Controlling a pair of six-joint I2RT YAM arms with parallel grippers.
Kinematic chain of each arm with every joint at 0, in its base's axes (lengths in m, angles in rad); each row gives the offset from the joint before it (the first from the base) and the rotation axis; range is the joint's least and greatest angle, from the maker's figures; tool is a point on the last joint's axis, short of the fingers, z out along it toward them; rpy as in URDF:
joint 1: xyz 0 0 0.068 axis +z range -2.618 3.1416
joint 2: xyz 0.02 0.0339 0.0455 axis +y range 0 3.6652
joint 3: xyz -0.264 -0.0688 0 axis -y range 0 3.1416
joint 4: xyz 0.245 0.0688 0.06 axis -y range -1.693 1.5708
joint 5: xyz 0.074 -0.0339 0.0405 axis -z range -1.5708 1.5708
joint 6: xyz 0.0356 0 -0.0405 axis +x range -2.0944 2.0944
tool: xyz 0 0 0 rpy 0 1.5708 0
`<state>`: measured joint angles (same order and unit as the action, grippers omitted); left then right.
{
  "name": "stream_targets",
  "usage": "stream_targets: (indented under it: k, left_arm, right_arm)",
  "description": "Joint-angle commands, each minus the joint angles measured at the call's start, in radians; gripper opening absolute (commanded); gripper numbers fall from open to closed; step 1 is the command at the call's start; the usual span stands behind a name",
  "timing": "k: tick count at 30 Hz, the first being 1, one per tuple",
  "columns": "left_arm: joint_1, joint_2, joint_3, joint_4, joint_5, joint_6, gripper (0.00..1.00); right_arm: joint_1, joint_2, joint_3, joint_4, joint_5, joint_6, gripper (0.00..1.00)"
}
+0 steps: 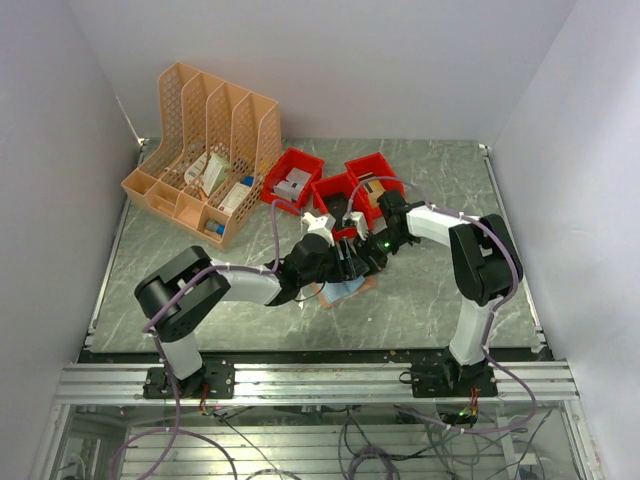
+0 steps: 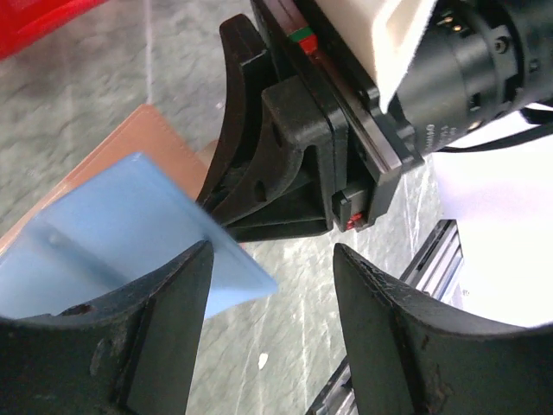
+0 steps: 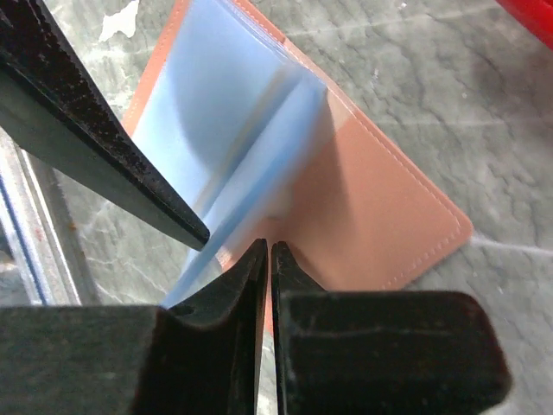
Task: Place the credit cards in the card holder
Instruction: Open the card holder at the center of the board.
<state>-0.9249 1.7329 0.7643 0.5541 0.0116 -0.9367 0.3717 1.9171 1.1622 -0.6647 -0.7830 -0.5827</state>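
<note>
The card holder (image 1: 352,291) lies open on the table between both arms, its salmon-pink cover (image 3: 380,207) flat and a pale blue inner sleeve (image 3: 251,147) standing up from it. My right gripper (image 3: 268,246) is shut just above the cover, with the sleeve leaning against its left finger and nothing visible between the jaws. My left gripper (image 2: 272,259) is open beside it. The sleeve's (image 2: 130,225) corner reaches just past its left finger into the gap, and the right gripper's fingers (image 2: 259,164) stand close ahead. No credit cards show at either gripper.
Three red bins (image 1: 295,180) (image 1: 335,195) (image 1: 375,175) with small flat items stand just behind the grippers. An orange lattice file rack (image 1: 205,150) fills the back left. An aluminium rail (image 1: 320,380) runs along the near edge, and white walls close in the sides.
</note>
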Motion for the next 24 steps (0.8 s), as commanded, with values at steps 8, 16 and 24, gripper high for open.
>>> stream_targets:
  k: [8,16,24]
  left_arm:
    - [-0.006,0.135,0.077,0.211,0.059,0.087,0.69]
    - [-0.003,0.11,0.071,0.152,0.043,0.139,0.68]
    - [0.001,0.108,0.039,0.209,0.041,0.136,0.44]
  right_arm:
    - [-0.138,-0.118,-0.042,0.08,-0.094,0.109,0.18]
    - [-0.207,-0.264,-0.086,0.115,-0.17,0.082,0.23]
    - [-0.178,-0.128,-0.064,0.076,-0.287,0.101,0.0]
